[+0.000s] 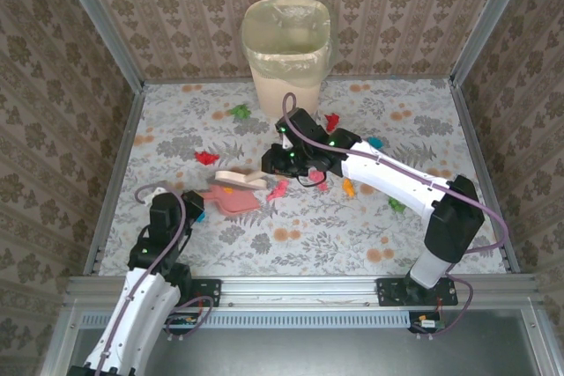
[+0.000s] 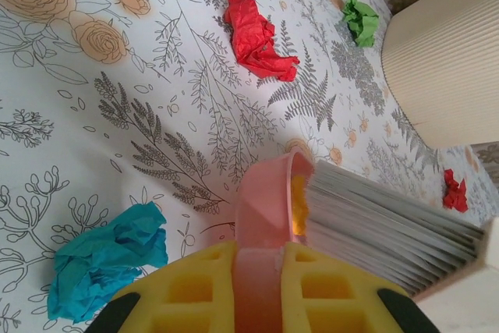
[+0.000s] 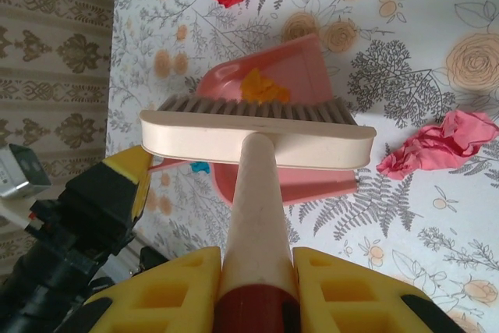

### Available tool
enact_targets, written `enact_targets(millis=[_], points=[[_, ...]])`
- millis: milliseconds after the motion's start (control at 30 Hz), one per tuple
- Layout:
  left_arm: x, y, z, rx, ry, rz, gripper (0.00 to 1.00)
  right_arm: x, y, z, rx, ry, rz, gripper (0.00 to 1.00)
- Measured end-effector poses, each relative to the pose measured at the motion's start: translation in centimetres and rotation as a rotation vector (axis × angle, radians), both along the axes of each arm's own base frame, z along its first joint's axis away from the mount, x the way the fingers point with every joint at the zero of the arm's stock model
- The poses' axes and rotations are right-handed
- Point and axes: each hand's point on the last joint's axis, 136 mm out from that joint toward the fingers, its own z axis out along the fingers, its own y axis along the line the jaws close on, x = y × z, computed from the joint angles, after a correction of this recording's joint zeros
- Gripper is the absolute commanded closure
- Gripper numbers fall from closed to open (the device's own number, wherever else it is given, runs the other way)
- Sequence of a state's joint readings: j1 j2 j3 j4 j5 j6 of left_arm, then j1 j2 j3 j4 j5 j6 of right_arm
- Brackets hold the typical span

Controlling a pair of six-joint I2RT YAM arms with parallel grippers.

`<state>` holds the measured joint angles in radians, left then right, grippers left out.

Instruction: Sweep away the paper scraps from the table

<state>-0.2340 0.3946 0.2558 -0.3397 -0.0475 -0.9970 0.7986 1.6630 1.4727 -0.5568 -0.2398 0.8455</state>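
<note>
- The tabletop (image 1: 352, 239) is flat. It has a white print with grey leaves and orange flowers.
- The paper scraps (image 1: 206, 158) are tiny crumpled bits in red, green, pink, orange and blue. They lie spread over the middle and far part of the tabletop.
- The dustpan (image 3: 304, 60) is smooth pink plastic, shaped like a scoop with a raised rim. It sits on the tabletop near the left side.
- An orange scrap (image 3: 261, 86) lies inside the dustpan, right by the bristles.
- A pink scrap (image 3: 444, 142) lies on the tabletop just beside the dustpan.
- The brush (image 3: 257, 138) has a long cream head, a round cream handle and straight grey bristles.
- The left end effector (image 2: 257, 290) has blocky yellow fingers. They are pinching the dustpan's pink handle.
- The right end effector (image 3: 253, 290) has the same yellow fingers. They are pinching the brush handle.
- The bin (image 1: 286, 46) is cream with ribbed sides and a thin plastic bag inside. It stands at the far edge of the tabletop.
- From above, the brush head covers part of the dustpan.
- In both wrist views the yellow fingers are cut off at the bottom edge.
- From above, the far scraps are too small to see their folds.
</note>
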Motion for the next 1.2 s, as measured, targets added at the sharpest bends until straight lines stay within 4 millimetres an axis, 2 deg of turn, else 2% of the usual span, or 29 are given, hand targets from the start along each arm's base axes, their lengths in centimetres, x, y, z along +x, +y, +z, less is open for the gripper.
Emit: enact_targets(millis=[133, 333, 567, 700, 800, 933, 1000, 1100, 1200], points=[[0.0, 0.0, 0.2, -0.012, -0.024, 0.003, 1.00, -0.2, -0.5, 0.7, 0.011, -0.011, -0.004, 1.00], [-0.1, 0.0, 0.7, -0.028, -0.064, 0.008, 1.00, -0.3, -1.9, 2.9, 0.038, -0.061, -0.023, 1.00], [-0.2, 0.1, -0.3, -0.059, -0.078, 0.023, 1.00, 0.0, -4.0, 3.9, 0.022, -0.131, -0.061, 1.00], [-0.2, 0.1, -0.5, -0.071, -0.079, 0.029, 1.00, 1.0, -5.2, 3.2, -0.009, -0.167, -0.099, 1.00], [-0.1, 0.0, -0.4, -0.073, -0.086, 0.029, 1.00, 1.9, -5.3, 2.6, -0.033, -0.173, -0.116, 1.00], [-0.1, 0.0, -0.4, -0.073, -0.087, 0.030, 1.00, 4.0, -3.8, 1.2, -0.052, -0.162, -0.119, 1.00], [-0.1, 0.0, -0.5, -0.073, -0.088, 0.030, 1.00, 5.0, -3.0, -0.2, -0.066, -0.148, -0.118, 1.00], [-0.1, 0.1, -0.9, -0.073, -0.085, 0.034, 1.00, 5.5, -2.5, -1.8, -0.087, -0.123, -0.118, 1.00], [0.0, 0.1, -1.2, -0.078, -0.086, 0.037, 1.00, 5.6, -2.1, -2.3, -0.085, -0.108, -0.114, 1.00]])
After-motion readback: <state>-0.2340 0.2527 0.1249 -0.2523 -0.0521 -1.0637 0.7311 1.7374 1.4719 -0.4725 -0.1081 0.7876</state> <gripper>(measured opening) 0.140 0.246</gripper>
